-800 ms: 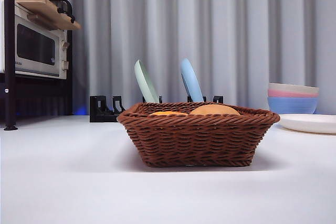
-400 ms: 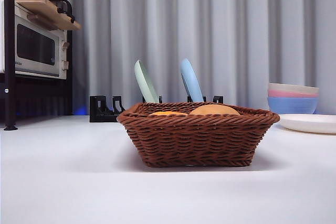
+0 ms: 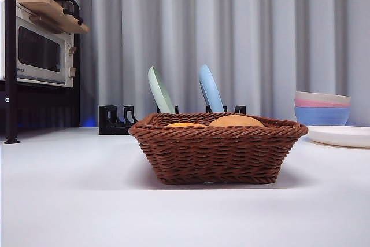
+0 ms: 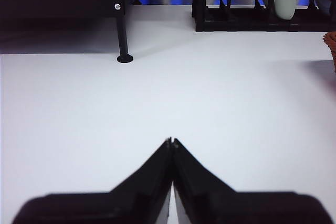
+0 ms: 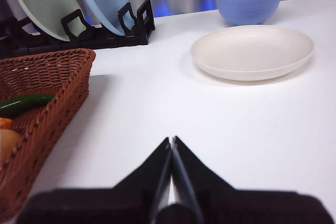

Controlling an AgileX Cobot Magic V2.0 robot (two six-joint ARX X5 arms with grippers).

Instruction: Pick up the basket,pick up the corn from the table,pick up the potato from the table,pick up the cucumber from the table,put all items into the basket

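Note:
The brown wicker basket [image 3: 217, 150] stands on the white table [image 3: 69, 201] in the middle of the front view. Over its rim show the rounded tan potato [image 3: 236, 121] and a sliver of the orange corn [image 3: 185, 124]. The right wrist view shows the basket's corner [image 5: 47, 85] with the dark-green cucumber [image 5: 23, 103] lying inside, the potato [image 5: 6, 142] and a bit of the corn [image 5: 4, 123] beside it. My right gripper [image 5: 171, 141] is shut and empty above bare table beside the basket. My left gripper [image 4: 171, 142] is shut and empty, well apart from the basket's edge [image 4: 331, 45].
A black dish rack [image 3: 118, 121] holding a green plate [image 3: 159, 91] and a blue plate [image 3: 210, 89] stands behind the basket. Stacked pastel bowls [image 3: 322, 108] and a white plate [image 3: 341, 136] sit at the right. A microwave [image 3: 37, 50] on a black shelf stands at the left.

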